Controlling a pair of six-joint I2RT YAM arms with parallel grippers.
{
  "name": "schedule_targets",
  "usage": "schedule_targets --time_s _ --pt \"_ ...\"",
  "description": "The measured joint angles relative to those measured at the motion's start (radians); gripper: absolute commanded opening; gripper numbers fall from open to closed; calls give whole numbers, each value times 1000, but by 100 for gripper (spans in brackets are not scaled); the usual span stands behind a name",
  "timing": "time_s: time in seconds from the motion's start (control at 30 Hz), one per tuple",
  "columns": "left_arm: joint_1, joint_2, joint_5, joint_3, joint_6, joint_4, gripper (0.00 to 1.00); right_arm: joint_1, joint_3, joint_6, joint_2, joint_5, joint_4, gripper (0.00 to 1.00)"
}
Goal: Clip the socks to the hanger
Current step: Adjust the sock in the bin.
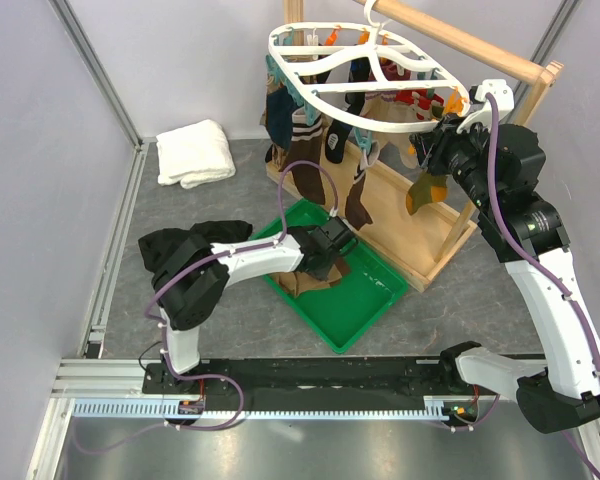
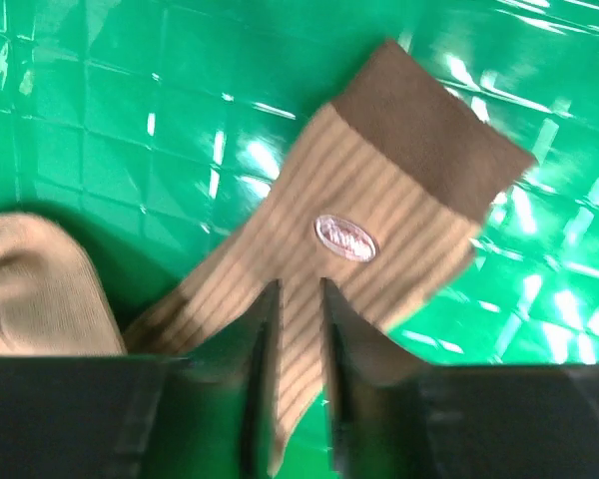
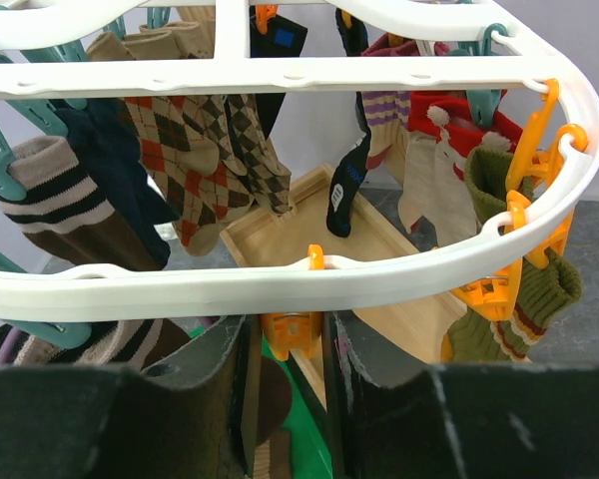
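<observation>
Showing a late stage of the clipping task, as judged from what hangs and what lies loose. The white oval plastic hanger with inner ribs hangs from the wooden rail stand. Most of its orange and teal clips are filled, among others by a brown argyle sock and a dark brown sock with pale stripes.

The right gripper is raised to the near rim. Its jaws stand close together with one unfilled orange plastic clip between them, apparently pressing it.

The left gripper reaches down into the shallow green plastic tray. Its fingers stand narrowly apart, astride the leg of a tan ribbed sock with a dark brown cuff. The sock lies flat on the tray floor, with fabric showing in the gap. It is not actually pinched, the fingers being on their way open.

A second plain tan sock lies just beside it. At least two socks therefore remain, each to be lifted, carried to a free clip and clamped.
</observation>
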Motion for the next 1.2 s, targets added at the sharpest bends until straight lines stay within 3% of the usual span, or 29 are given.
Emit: schedule_targets --time_s 0.17,0.33,0.53,1.0,1.2 --pt "-55 -44 3 22 -30 -22 54 0 -1 0 0 0 1 0" --pt "-88 -43 -4 94 -78 -28 55 0 -3 -1 -1 1 3 0" --pt "-83 51 -16 179 -63 0 47 0 -5 -7 -4 1 4 0" --pt "-35 154 69 182 50 20 38 0 -11 -11 -6 8 5 0" --pt "-35 185 91 209 73 31 26 0 -16 -11 -6 8 8 0"
